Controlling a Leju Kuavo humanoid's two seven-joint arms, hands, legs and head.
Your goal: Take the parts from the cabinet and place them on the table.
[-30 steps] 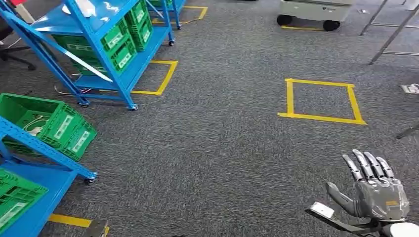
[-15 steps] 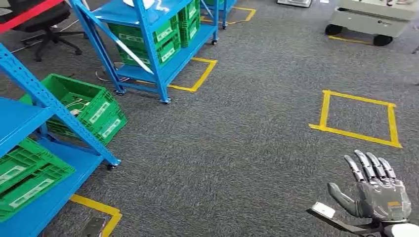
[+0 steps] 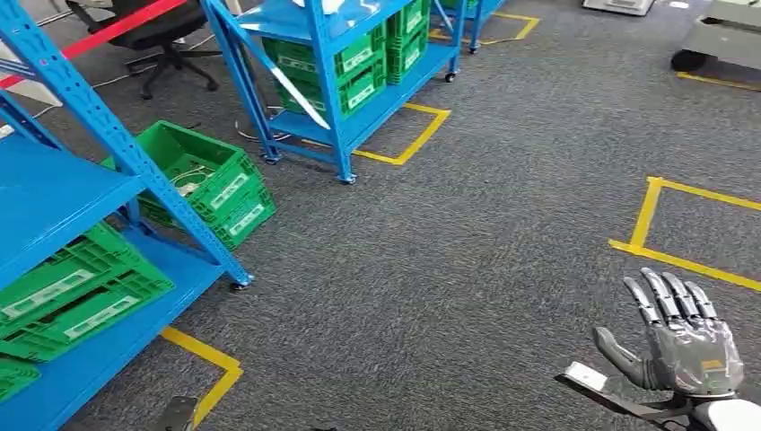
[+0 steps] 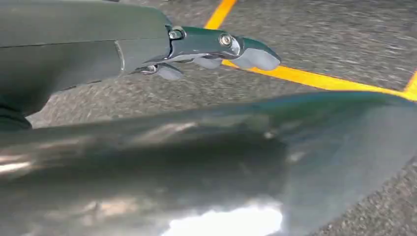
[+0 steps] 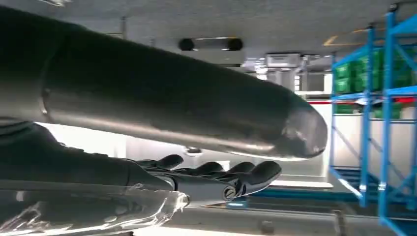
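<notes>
The near blue shelf rack [image 3: 54, 193] stands at the left, with green crates [image 3: 76, 301] on its lower shelf. A second blue rack [image 3: 336, 63] further back also carries green crates [image 3: 359, 63]. Between the two racks an open green crate [image 3: 211, 184] sits on the floor with pale items inside, too small to identify. My right hand [image 3: 686, 346] hovers low at the right with its fingers spread and holds nothing; the right wrist view shows its fingers [image 5: 211, 179] stretched out straight. My left hand [image 4: 206, 46] hangs above the carpet with straight fingers and nothing in it.
Grey carpet lies between me and the racks. Yellow tape marks a square [image 3: 664, 224] at the right, another [image 3: 408, 144] by the far rack, and a corner [image 3: 202, 355] near the close rack. A black office chair [image 3: 166, 40] and a grey wheeled cart [image 3: 718, 40] stand at the back.
The camera has turned left: the racks, crates and tape squares slide to the right, and more of the near rack comes into the picture. My right hand keeps its pose.
</notes>
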